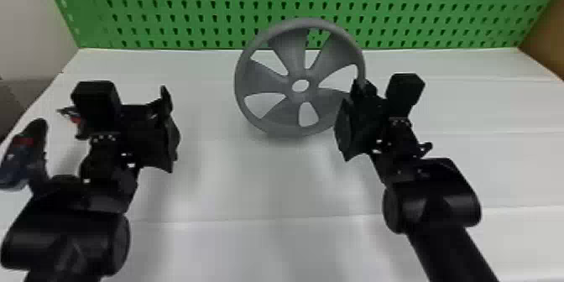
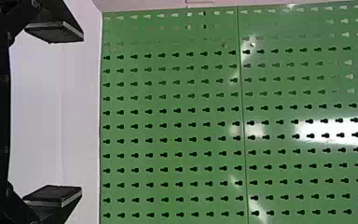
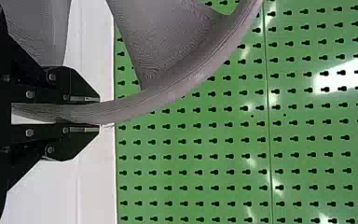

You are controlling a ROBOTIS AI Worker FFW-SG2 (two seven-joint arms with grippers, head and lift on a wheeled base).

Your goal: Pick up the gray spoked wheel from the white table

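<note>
My left pincer (image 1: 114,100) hangs over the white surface (image 1: 272,184), its two fingers spread wide with nothing between them. To its right and well apart from it, the gray spoked wheel (image 1: 264,77) is held upright, a green perforated board (image 1: 189,12) behind it. At the wheel's right side, my right pincer (image 1: 363,88) has its fingers closed on the rim, one on each face, leaving the hub and most spokes to the pincer's left.
</note>
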